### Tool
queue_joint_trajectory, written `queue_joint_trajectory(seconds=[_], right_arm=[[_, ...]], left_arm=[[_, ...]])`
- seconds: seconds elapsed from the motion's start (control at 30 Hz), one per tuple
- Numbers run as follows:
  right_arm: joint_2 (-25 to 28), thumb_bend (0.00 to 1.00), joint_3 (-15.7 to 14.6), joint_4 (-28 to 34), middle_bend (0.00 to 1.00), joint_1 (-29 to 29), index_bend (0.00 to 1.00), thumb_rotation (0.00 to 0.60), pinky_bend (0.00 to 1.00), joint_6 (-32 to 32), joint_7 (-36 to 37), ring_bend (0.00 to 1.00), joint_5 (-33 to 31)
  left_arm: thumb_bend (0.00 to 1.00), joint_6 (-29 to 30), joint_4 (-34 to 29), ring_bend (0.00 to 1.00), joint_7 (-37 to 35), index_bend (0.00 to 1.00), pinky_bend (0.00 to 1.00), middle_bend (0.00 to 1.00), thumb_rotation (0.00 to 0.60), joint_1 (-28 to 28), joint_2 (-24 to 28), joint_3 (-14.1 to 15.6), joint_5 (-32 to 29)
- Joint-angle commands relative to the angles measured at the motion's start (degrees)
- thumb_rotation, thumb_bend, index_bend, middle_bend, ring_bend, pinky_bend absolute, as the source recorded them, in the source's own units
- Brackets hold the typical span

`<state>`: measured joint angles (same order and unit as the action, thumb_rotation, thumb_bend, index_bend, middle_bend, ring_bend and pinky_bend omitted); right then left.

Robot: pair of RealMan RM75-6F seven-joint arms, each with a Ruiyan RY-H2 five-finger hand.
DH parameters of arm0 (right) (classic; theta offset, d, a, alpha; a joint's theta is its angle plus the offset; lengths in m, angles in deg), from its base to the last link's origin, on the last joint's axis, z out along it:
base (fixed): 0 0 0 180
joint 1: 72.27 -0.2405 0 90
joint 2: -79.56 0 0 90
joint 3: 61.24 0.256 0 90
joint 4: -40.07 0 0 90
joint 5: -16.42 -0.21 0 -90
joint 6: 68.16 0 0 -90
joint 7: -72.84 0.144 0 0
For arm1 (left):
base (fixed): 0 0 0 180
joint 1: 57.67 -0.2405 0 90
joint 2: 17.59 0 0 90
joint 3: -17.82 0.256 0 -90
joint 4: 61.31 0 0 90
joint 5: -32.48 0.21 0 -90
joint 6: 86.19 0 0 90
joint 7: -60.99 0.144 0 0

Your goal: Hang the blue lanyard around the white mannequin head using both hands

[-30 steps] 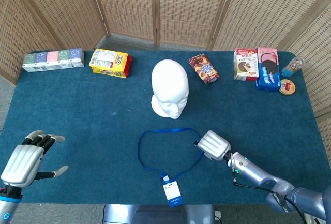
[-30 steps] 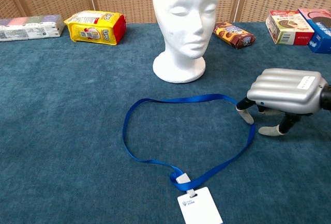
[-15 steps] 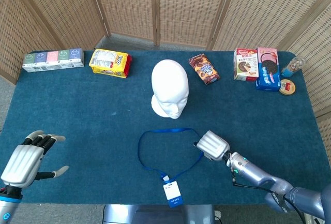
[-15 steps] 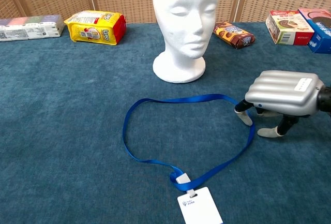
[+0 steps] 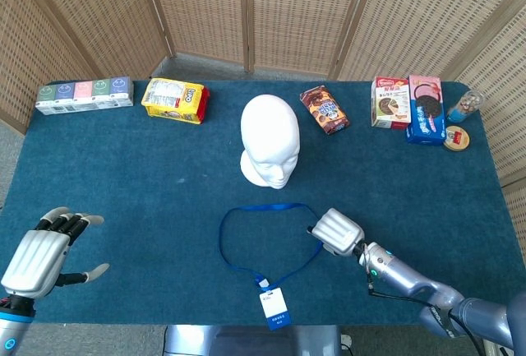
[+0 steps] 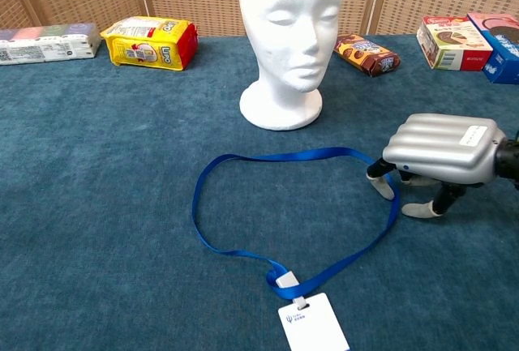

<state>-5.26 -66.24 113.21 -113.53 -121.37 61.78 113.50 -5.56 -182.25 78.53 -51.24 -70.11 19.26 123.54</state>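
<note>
Arching knuckles-up, right hand point(image 6: 442, 150) touches blue lanyard point(image 6: 243, 250) (fingers point(image 6: 383, 185) parted, gripping nothing).

Right robot hand point(image 5: 337, 231) palm-down at blue lanyard point(image 5: 238, 256) loop's edge, below white mannequin head point(image 5: 269, 140).

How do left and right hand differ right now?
The left hand sits at the table's near left corner, far from the blue lanyard; the right hand is at the loop's right edge. The left's fingers are spread, holding nothing; the right's point down at the strap, grip unclear. Both show silver backs.
</note>
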Motion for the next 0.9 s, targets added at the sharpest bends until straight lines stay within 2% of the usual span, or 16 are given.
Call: queue_joint_trajectory(seconds=[0.03,0.9], right_arm=[[-0.25,0.37,0.06,-0.15,1.00,-0.05,0.51,0.544,1.00,0.01,0.19,1.00,-0.07],[-1.45,0.42,0.43,-0.84,1.00,-0.36,0.55,0.542,1.00,0.17,0.89,1.00,-0.70]], left_arm=[[0.11,0.07,0.04,0.30,-0.08,0.27,0.17,0.32,0.427,-0.03,0.07,-0.01,-0.03],[0.11,0.11,0.15,0.30,-0.18,0.26,0.17,0.32,0.428,-0.01,0.40,-0.01,0.00]])
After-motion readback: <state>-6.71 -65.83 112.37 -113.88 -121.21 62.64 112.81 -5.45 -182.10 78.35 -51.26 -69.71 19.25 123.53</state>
